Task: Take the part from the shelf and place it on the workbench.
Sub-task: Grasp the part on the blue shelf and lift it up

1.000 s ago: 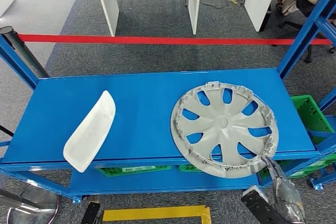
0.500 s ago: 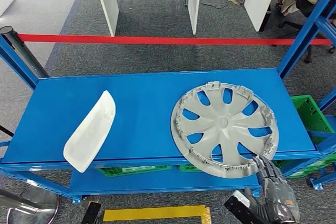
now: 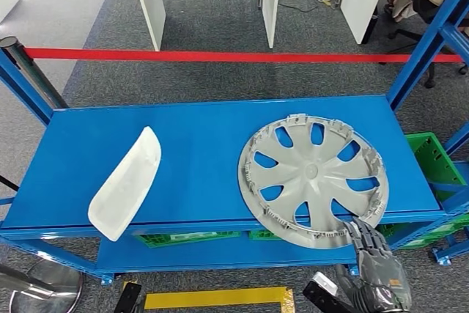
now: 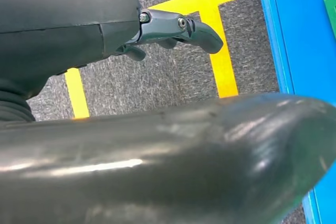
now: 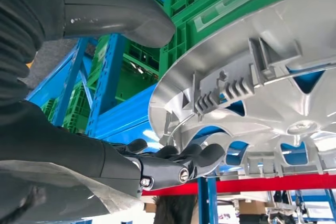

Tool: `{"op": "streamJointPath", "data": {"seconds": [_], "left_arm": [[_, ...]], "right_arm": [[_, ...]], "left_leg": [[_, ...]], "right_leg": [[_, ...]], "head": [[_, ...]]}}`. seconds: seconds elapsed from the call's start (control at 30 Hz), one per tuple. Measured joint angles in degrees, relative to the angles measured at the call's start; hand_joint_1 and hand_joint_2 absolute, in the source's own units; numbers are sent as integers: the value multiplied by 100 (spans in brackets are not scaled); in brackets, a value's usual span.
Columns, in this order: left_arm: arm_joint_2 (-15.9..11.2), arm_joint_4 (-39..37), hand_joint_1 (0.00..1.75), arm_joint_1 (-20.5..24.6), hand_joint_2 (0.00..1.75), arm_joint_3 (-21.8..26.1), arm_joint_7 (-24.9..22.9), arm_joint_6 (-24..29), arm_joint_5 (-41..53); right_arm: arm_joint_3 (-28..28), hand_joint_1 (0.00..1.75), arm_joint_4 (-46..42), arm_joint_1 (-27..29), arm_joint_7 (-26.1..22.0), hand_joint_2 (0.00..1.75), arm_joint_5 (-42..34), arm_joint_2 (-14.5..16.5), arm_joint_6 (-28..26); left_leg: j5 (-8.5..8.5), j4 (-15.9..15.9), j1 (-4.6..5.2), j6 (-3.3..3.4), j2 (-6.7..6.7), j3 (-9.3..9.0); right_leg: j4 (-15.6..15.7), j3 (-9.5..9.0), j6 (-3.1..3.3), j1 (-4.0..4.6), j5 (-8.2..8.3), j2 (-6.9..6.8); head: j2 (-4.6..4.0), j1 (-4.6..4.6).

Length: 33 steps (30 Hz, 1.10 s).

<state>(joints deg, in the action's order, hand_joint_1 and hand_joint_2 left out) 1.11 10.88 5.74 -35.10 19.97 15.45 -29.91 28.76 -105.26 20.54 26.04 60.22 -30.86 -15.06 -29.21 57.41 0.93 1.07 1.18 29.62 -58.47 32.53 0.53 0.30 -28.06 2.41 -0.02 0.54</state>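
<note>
The grey wheel cover (image 3: 313, 179) still lies flat at the shelf's (image 3: 210, 144) front right corner, overhanging its front edge. The right hand (image 3: 376, 273) is spread open, fingers (image 5: 190, 157) at the overhanging rim, gripping nothing yet. The left hand (image 4: 174, 27) hangs empty, fingers apart. Grasping, lifting and carrying to the workbench all remain.

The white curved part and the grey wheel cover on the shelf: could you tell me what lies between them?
Nothing: in the head view only bare blue shelf top separates the white curved part from the wheel cover.
</note>
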Motion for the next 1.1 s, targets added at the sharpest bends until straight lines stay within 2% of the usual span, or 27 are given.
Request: {"op": "streamJointPath", "data": {"seconds": [0.57,1.1], "left_arm": [[0,0,0,24,0,0,-22,-28,99],[0,0,0,28,0,0,-51,-61,182]], "right_arm": [[95,0,48,-269,70,175,-49,-127,234],[-333,0,372,-478,-362,175,-192,-140,681]], "left_leg": [[0,0,0,0,0,0],[0,1,0,0,0,0]], "right_leg": [[0,1,0,0,0,0],[0,1,-1,-1,1,0]], "head": [[0,1],[0,1]]}}
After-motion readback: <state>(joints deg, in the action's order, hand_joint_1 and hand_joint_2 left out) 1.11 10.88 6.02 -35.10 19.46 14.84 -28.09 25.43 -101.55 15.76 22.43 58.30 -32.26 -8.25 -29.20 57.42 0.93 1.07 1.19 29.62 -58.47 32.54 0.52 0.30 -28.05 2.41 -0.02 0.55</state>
